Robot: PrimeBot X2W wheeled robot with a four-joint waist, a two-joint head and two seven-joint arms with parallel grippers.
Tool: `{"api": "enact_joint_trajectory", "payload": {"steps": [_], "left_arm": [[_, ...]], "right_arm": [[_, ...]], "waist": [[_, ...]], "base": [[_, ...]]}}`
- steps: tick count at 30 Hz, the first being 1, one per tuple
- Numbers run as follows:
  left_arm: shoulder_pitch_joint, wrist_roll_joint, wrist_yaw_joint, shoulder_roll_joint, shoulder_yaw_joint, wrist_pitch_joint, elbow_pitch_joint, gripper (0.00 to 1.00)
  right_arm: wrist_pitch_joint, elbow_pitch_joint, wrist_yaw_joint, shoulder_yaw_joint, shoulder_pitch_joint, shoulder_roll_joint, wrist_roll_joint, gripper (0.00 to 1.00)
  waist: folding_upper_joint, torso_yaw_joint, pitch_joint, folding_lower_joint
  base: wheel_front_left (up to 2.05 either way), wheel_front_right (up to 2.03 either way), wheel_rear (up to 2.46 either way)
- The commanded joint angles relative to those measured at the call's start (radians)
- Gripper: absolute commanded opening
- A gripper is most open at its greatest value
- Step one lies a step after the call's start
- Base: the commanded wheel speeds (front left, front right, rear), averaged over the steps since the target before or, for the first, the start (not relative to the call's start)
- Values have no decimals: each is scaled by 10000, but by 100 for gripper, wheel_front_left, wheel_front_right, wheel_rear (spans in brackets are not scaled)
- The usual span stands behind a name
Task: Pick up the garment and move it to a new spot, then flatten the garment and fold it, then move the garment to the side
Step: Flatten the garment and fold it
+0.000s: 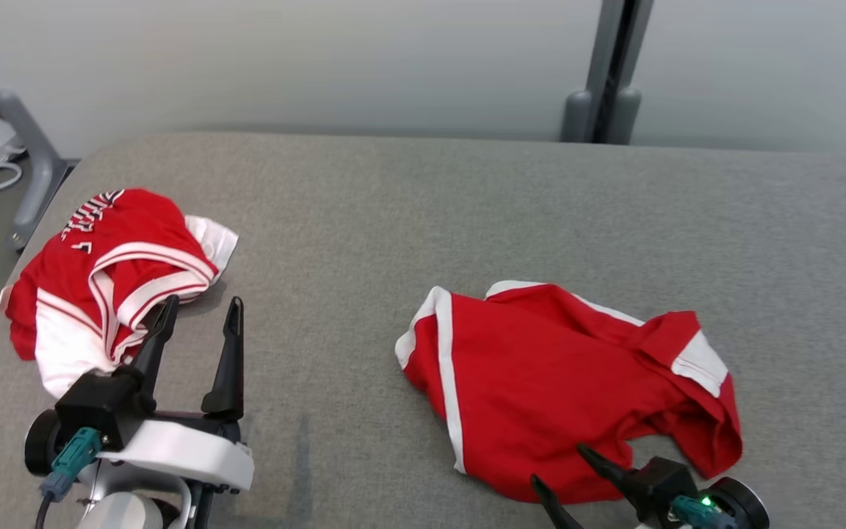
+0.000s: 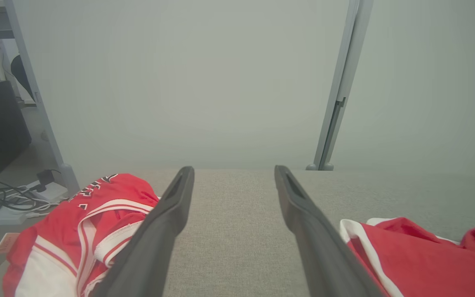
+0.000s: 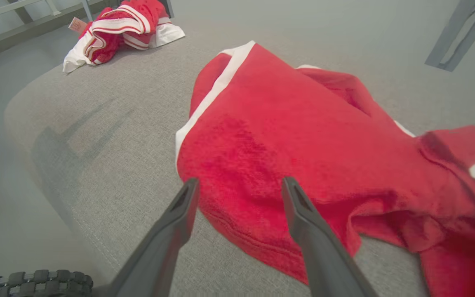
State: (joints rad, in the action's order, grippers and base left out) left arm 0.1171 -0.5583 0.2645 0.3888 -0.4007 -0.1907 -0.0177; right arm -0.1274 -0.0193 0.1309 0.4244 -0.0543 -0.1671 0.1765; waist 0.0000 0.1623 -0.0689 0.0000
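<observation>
1. Where the table (image 1: 423,206) spreads before us, we see a flat top covered in grey woven cloth, rounded at its far left corner.
2. The garment (image 1: 555,382) lies on that top, right of centre and close to the near edge.
3. It is a bright red, soft knit with a fine, slightly fuzzy surface. A white band runs down its left edge, and there is a white patch at the cuff on its right.
4. It is rumpled, not flat. Broad creases cross the middle, and the right end is bunched and curls under, leaving a dark gap at the hem.
5. A jersey (image 1: 100,272) sits in a crumpled heap at the table's left edge, well apart from the garment. It is red and white with striped trim and white and dark letters.
6. The left gripper (image 1: 203,303) has two long, dark, tapered fingers spread wide, with nothing between them. It stands just beside the jersey, and we cannot tell whether its left finger touches the cloth.
7. The right gripper (image 1: 557,463) is also spread wide and holds nothing. Its tips are over the garment's near hem, and we cannot tell whether they touch it.
8. Behind the table a grey post (image 1: 606,73) rises against a pale wall.
</observation>
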Motion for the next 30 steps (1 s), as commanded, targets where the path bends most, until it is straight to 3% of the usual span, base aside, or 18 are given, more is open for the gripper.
{"api": "enact_joint_trajectory", "payload": {"steps": [1, 13, 14, 15, 16, 23, 30], "left_arm": [[279, 36, -86, -90, -20, -112, 57, 100], [993, 154, -336, -595, -87, -499, 580, 100], [1032, 155, -336, -620, -74, -521, 623, 100], [1061, 140, -350, -640, -57, -547, 672, 100], [1090, 146, -365, -659, -34, -556, 719, 100], [1190, 235, -393, -602, 134, -649, 824, 100], [1205, 277, -298, -428, 222, -603, 680, 100]], "right_arm": [[-84, -362, -3, 126, 242, -155, 49, 100], [-727, -1781, -3, 762, 981, -565, 275, 100], [-794, -1795, -3, 817, 1052, -587, 343, 42], [-840, -1775, -3, 861, 1111, -604, 456, 33], [-952, -1737, -1, 963, 1163, -635, 593, 0], [-1859, -237, -1, 1044, 1379, -867, 2349, 0], [-3283, 2216, -1, -351, 1173, -930, 5201, 0]], "waist": [[0, 438, -471, 0], [0, 877, -1488, 0], [0, 853, -1547, 0], [0, 822, -1597, 0], [0, 782, -1637, 0], [0, 305, -1767, 0], [0, -255, -1878, 0]], "base": [[0, 0, 0], [0, 0, 0], [0, 0, 0], [0, 0, 0], [0, 0, 0], [0, 0, 0], [0, 0, 0]]}}
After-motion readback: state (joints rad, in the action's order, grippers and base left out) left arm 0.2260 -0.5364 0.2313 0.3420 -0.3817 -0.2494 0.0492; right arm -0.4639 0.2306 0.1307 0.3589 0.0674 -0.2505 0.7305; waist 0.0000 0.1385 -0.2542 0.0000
